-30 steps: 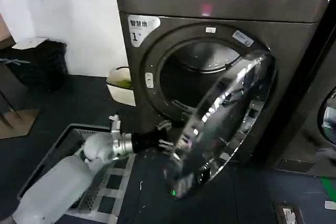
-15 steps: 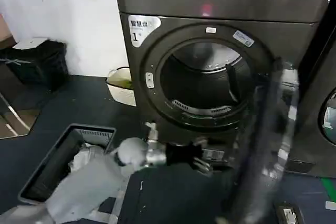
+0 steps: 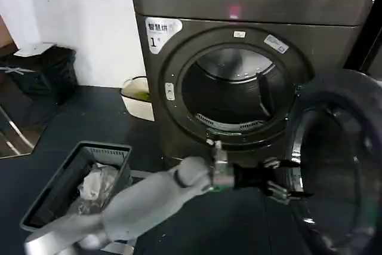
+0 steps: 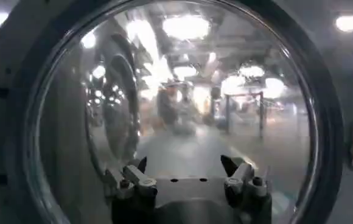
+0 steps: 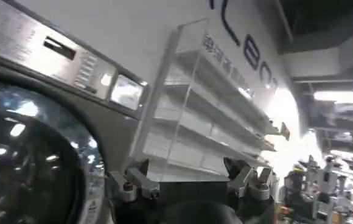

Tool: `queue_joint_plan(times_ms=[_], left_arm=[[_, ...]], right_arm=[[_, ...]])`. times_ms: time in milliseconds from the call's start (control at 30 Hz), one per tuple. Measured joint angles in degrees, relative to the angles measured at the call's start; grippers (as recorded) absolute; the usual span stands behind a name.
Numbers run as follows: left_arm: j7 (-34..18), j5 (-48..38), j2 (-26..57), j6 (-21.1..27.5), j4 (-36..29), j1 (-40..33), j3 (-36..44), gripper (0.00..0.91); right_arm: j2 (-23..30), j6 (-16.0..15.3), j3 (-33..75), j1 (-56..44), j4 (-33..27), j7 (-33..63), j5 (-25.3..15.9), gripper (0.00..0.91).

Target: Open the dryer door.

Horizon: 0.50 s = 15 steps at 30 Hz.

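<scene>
At the front of the dryer, the round opening stands fully uncovered, its drum facing the camera. The dryer door is swung out wide to the right of the opening, upright on its right-hand edge, its dark inner side turned toward the camera. The left gripper reaches across at the door's lower left rim, fingers spread wide with nothing between them; in the left wrist view they point straight at the glass. The right gripper is held apart from the work, fingers likewise spread wide and empty, beside a neighbouring machine and a clear shelf unit.
</scene>
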Motion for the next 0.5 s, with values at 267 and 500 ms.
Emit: queue_joint_plan(times_ms=[267,500], left_arm=[[-2.4,2.0,-6.5,-1.3,4.8,-1.1,0.3,0.907],[-5.0,3.0,-10.8,-3.5,8.6,-2.8,1.9,0.907]], right_arm=[[-0.6,0.1,1.2,0.3,-1.6,0.4,-1.5,0.907],[-0.4,0.3,2.3,-0.2,-2.0,-0.5,-1.7,0.907]])
